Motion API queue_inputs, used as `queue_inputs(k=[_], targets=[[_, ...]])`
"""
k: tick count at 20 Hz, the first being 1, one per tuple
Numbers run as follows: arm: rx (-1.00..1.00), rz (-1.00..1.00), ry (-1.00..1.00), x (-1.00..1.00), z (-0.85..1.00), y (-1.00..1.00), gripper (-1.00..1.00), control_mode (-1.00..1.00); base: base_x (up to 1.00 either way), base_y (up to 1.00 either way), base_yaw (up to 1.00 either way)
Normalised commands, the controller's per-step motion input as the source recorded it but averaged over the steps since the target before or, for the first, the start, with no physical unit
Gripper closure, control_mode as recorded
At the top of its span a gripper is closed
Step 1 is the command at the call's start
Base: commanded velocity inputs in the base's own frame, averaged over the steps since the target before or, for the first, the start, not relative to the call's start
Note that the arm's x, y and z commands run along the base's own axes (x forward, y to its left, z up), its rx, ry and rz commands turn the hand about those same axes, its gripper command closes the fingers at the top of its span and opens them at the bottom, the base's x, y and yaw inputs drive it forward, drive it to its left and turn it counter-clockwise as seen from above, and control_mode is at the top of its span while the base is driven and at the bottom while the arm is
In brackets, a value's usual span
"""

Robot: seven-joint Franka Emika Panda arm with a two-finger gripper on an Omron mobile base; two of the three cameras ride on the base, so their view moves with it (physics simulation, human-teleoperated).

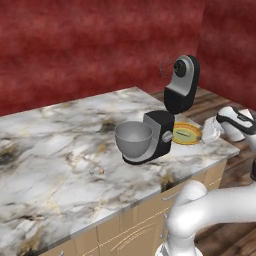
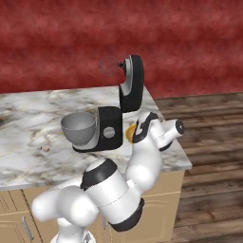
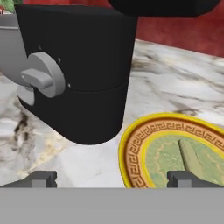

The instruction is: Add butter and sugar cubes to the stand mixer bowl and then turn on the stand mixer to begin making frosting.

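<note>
The black stand mixer [image 1: 162,131] stands on the marble counter with its head [image 1: 182,82] tilted up. In front of its column sits the grey metal stand mixer bowl [image 1: 134,138], which looks empty. Tiny sugar cubes [image 1: 98,171] lie on the counter left of the mixer, and they also appear as specks [image 2: 45,148] in the right base view. A pale butter stick [image 3: 190,157] lies on a yellow-rimmed plate [image 3: 144,144]. My gripper [image 3: 113,179] is open, low over the counter beside the plate's near rim and close to the mixer column [image 3: 78,74] with its round grey knob [image 3: 43,78].
The plate [image 1: 186,134] sits right of the mixer, near the counter's right edge [image 1: 220,155]. Red walls stand behind. Bare marble stretches left of the bowl. Wooden floor lies beyond the counter's right end.
</note>
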Motion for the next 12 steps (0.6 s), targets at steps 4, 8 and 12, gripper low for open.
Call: queue_inputs(k=[4,8,12], targets=[[0.00,0.00,0.00,0.25,-0.11,0.09,-1.00,-1.00,0.00,0.00,0.00],[0.00,0.00,0.00,0.37,-0.01,0.00,-1.00,-1.00,0.00,0.00,0.00],[0.00,0.00,0.00,0.51,-0.15,0.00,-1.00,-1.00,0.00,0.00,0.00]])
